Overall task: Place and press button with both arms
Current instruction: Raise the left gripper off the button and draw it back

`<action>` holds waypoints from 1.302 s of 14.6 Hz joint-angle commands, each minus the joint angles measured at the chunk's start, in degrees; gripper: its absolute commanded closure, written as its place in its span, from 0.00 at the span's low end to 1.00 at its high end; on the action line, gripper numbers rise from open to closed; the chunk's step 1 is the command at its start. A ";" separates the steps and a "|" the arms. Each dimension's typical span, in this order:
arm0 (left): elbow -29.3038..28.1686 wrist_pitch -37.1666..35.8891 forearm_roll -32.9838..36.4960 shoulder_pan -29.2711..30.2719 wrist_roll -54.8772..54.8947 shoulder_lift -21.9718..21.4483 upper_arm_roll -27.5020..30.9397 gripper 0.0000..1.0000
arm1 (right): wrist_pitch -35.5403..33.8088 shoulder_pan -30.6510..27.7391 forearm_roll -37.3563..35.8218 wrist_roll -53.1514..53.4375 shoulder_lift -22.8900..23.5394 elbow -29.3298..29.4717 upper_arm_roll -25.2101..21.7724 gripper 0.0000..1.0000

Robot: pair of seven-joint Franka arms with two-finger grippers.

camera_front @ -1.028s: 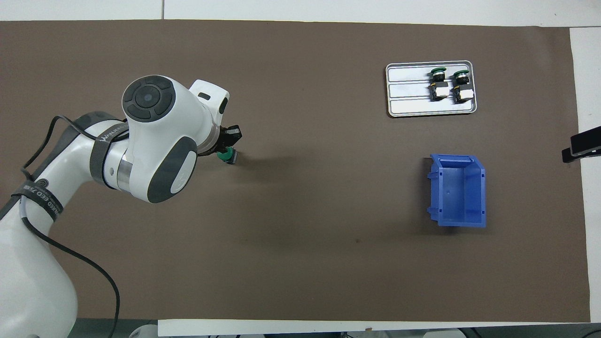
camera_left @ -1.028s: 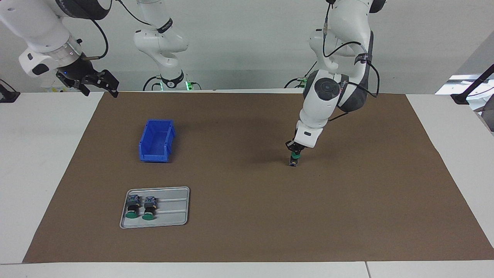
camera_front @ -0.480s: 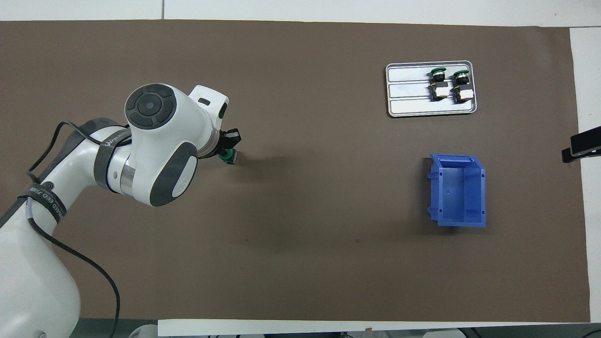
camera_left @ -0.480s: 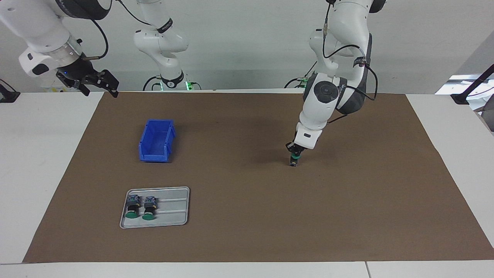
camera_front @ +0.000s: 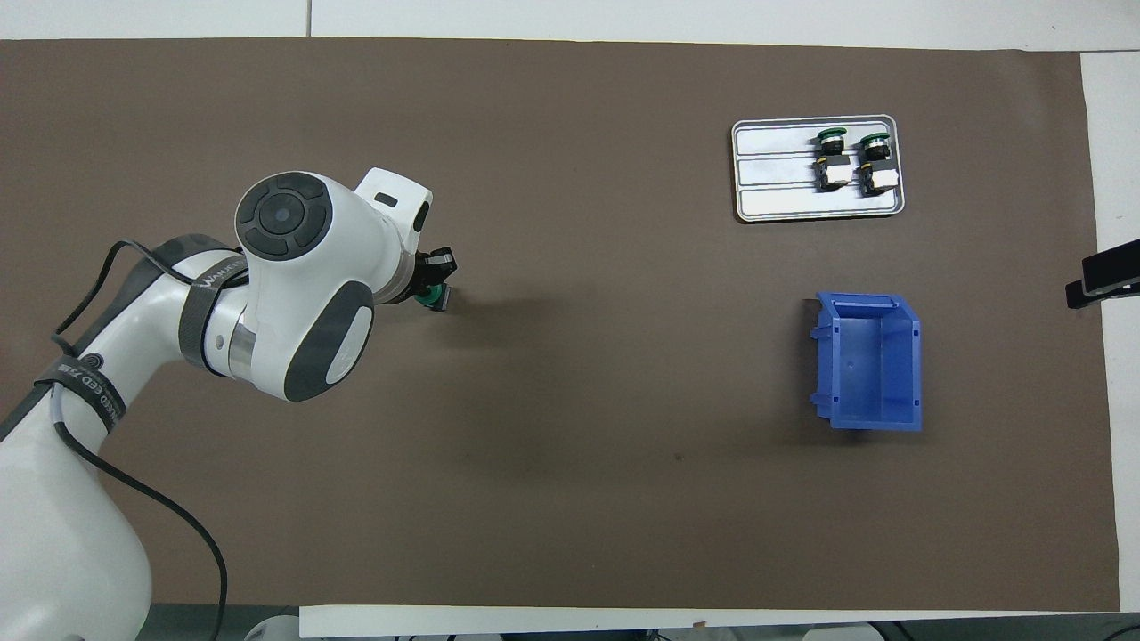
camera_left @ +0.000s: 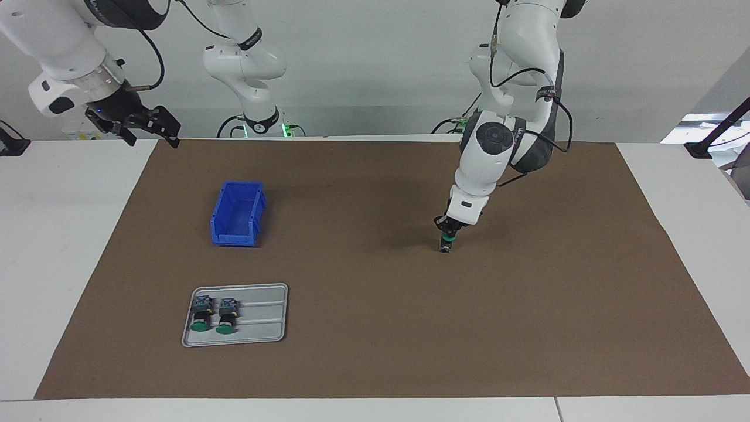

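Note:
A green-capped button [camera_left: 447,241] stands upright on the brown mat [camera_left: 375,328], toward the left arm's end; it also shows in the overhead view [camera_front: 432,298]. My left gripper [camera_left: 449,233] points down and is shut on the button's cap; in the overhead view the gripper [camera_front: 435,283] is partly hidden by the wrist. My right gripper [camera_left: 149,132] hangs open and empty above the table edge at the right arm's end, waiting; only its tip [camera_front: 1103,278] shows in the overhead view. Two more buttons [camera_left: 214,316] lie on a grey tray [camera_left: 263,331].
A blue open bin [camera_left: 234,237] stands empty on the mat at the right arm's end, nearer to the robots than the tray. Both also show in the overhead view, the bin [camera_front: 868,420] and the tray [camera_front: 775,200].
The left arm's wrist and elbow have shifted slightly while the gripper and button stay at the same spot on the mat. The right arm has not moved.

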 commanded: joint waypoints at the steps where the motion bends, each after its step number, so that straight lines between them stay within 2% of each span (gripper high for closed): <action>1: -1.65 0.93 0.21 0.20 0.34 -0.03 0.31 1.00 | 0.02 -0.15 -0.07 -0.70 -0.94 -1.10 -0.05 0.00; 3: 1.08 -1.09 -0.32 0.29 0.17 -0.82 0.40 0.96 | 0.02 -0.15 -0.07 -0.70 -0.94 -1.10 -0.05 0.00; 5: 1.70 -3.11 -0.33 0.82 0.43 -3.54 1.02 0.92 | 0.02 -0.15 -0.07 -0.70 -0.94 -1.10 -0.05 0.00; 8: 4.59 -7.41 -0.33 2.40 0.61 -4.61 0.93 0.75 | 0.02 -0.15 -0.07 -0.70 -0.94 -1.10 -0.05 0.00; 12: 8.03 -14.18 -0.50 4.59 0.70 -7.14 1.19 0.40 | 0.02 -0.15 -0.07 -0.70 -0.94 -1.10 -0.05 0.00; 14: 7.86 -16.12 -0.50 6.35 2.09 -9.25 1.28 0.28 | 0.02 -0.15 -0.07 -0.70 -0.94 -1.10 -0.05 0.00; 19: 7.59 -25.34 -0.24 14.08 17.54 -12.51 1.37 0.01 | 0.02 -0.15 -0.07 -0.70 -0.94 -1.10 -0.05 0.00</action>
